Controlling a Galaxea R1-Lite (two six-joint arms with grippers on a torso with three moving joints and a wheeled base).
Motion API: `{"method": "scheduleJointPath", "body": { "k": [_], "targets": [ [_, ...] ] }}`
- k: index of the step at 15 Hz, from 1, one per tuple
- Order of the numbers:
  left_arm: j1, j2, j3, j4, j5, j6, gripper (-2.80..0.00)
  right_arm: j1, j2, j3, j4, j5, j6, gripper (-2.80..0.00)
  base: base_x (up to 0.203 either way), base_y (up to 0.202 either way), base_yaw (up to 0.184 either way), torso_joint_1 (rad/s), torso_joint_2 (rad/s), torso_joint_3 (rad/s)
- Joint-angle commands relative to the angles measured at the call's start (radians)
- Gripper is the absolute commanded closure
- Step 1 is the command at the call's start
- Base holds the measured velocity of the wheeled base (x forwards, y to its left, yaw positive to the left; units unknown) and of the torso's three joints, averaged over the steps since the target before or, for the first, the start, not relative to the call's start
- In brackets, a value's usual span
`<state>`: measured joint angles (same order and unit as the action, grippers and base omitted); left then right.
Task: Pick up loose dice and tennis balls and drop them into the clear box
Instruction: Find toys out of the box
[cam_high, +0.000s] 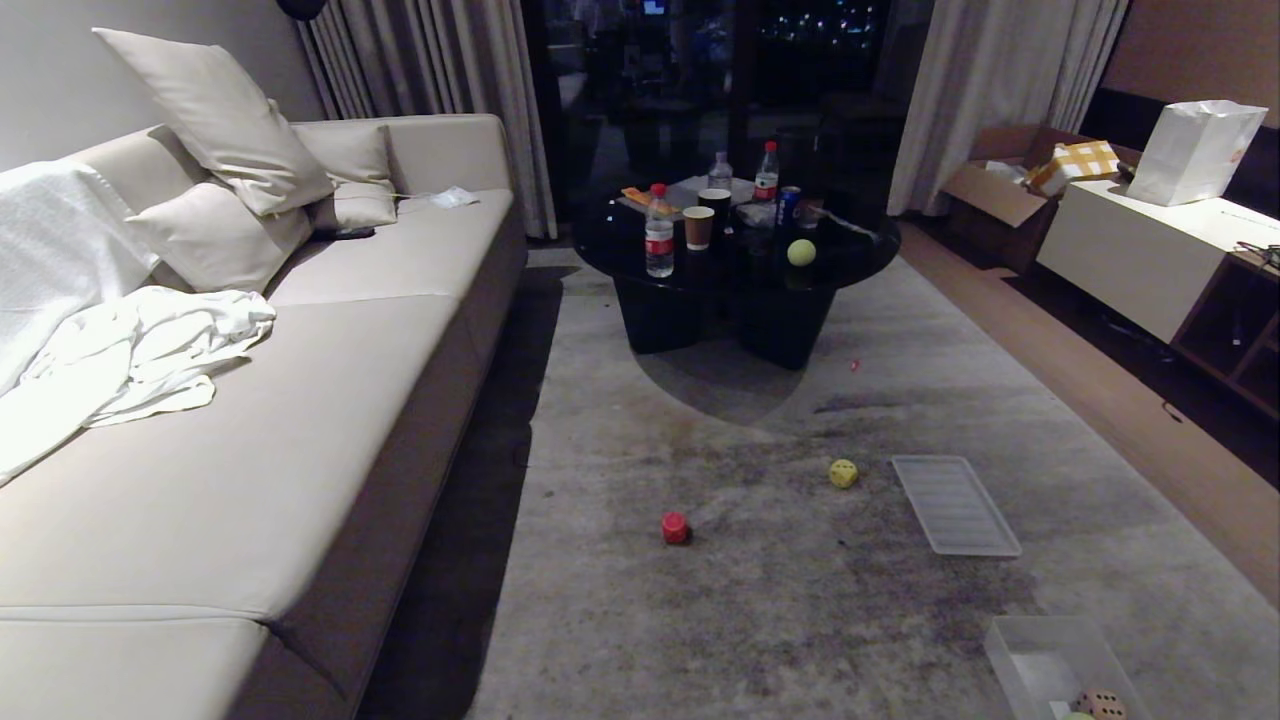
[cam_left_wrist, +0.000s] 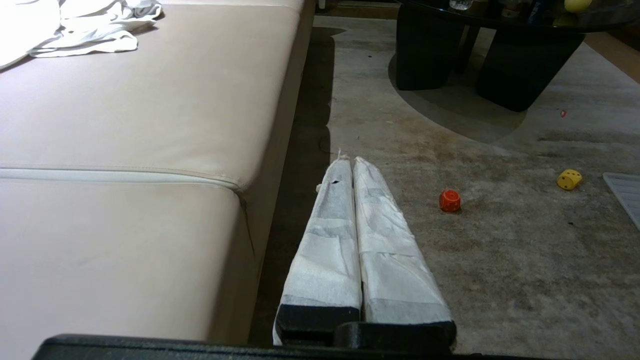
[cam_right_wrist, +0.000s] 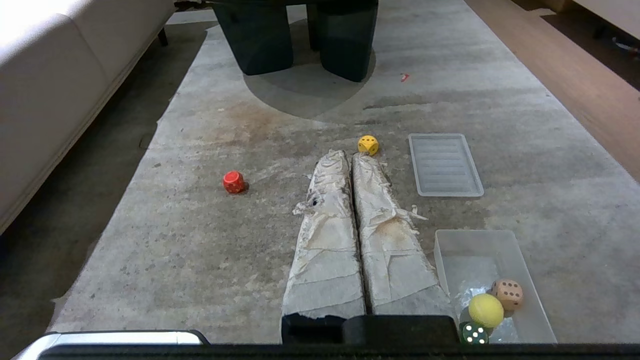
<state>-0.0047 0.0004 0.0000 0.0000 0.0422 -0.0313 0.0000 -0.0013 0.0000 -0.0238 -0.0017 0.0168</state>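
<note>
**Two dice loose on the rug, three pieces already in the box**

From my head camera, neither of my arms is showing, and the clear box (cam_high: 1010, 655) is being cut off at the lower right corner, so only a tan die (cam_high: 1101, 704) and a sliver of a ball are peeking in there. My right wrist camera is giving the fuller account: the clear box (cam_right_wrist: 450, 250) is holding a tan die (cam_right_wrist: 507, 293), a tennis ball (cam_right_wrist: 485, 310) and a dark green die (cam_right_wrist: 474, 334), the last partly hidden behind the camera housing. The box's long axis is running away from me, toward the black coffee table (cam_high: 860, 250).

The ribbed lid (cam_right_wrist: 445, 165) is lying flat beyond the box, its long axis in the same direction. The yellow die (cam_right_wrist: 368, 145) is sitting just beside the lid; the red die (cam_right_wrist: 233, 182) is lying apart, nearer the sofa (cam_high: 330, 420). A second tennis ball (cam_high: 801, 252) is resting on the coffee table among bottles and cups, whose labels I cannot make out.

My right gripper (cam_right_wrist: 350, 156) is hovering above the rug, wrapped fingers pressed together, empty. My left gripper (cam_left_wrist: 348, 161) is likewise pressed together, holding nothing, beside the sofa's front edge.
</note>
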Motion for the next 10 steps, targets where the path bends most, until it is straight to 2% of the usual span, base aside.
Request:
{"method": "scheduleJointPath", "body": {
  "k": [1, 10],
  "targets": [
    [0.000, 0.001, 0.002, 0.000, 0.001, 0.000, 0.00, 0.001, 0.001, 0.012, -0.001, 0.000, 0.001, 0.00, 0.000, 0.000, 0.000, 0.000, 0.00, 0.000],
    [0.000, 0.001, 0.002, 0.000, 0.001, -0.001, 0.00, 0.000, 0.001, 0.011, -0.002, -0.001, 0.003, 0.00, 0.000, 0.000, 0.000, 0.000, 0.00, 0.000]
  ]
}}
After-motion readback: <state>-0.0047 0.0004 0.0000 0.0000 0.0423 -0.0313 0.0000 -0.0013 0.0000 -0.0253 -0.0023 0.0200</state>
